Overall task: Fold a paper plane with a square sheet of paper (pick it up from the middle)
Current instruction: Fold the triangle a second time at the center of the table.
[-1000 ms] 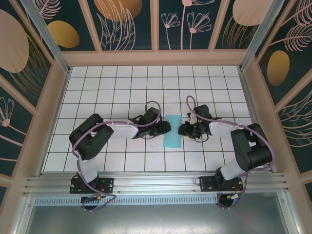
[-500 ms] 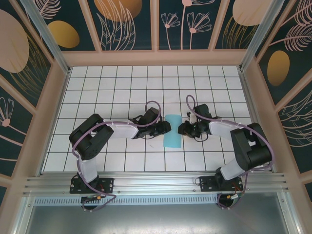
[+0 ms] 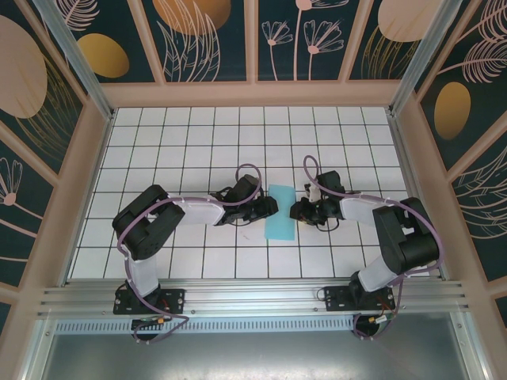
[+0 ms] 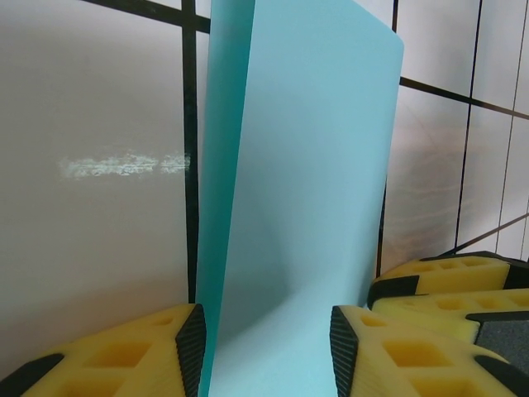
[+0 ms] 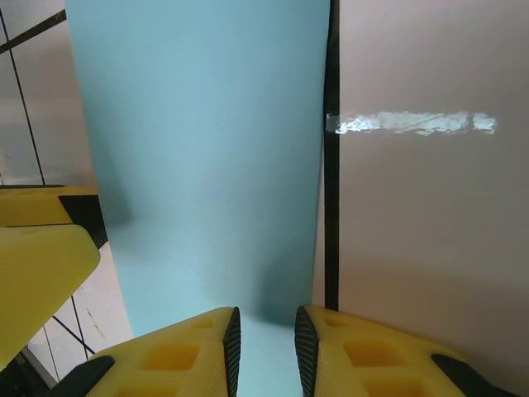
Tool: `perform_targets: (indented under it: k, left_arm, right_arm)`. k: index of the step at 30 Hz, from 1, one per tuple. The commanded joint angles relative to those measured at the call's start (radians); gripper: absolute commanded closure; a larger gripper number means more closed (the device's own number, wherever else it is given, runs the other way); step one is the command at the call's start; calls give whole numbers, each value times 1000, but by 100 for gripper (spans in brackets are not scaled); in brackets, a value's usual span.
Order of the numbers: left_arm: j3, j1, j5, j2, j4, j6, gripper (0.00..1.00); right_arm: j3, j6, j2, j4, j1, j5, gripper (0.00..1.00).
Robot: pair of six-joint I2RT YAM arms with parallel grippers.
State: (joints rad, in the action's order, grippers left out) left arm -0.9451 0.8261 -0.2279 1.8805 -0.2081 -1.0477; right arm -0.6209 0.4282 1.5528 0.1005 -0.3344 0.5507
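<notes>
Left end effector (image 4: 266, 341), jaws moderately apart, has the folded light-blue sheet of paper (image 3: 280, 215) running up through its gap. Right end effector (image 5: 266, 341), jaws narrowly parted, meets the sheet's opposite edge. Sheet lies mid-frame on the white gridded surface (image 3: 198, 134).
</notes>
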Motion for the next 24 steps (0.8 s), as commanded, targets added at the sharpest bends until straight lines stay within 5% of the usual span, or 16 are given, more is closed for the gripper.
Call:
perform_targets:
  k: [1,24]
  left_arm:
    - [-11,5,-33,8,-6,14,55]
    - [38,5,-37,-66,-127,-35,55]
  right_arm:
    - [35,4,4,1,4,-26,71]
    - [32,-3,1,11,10,-41,71]
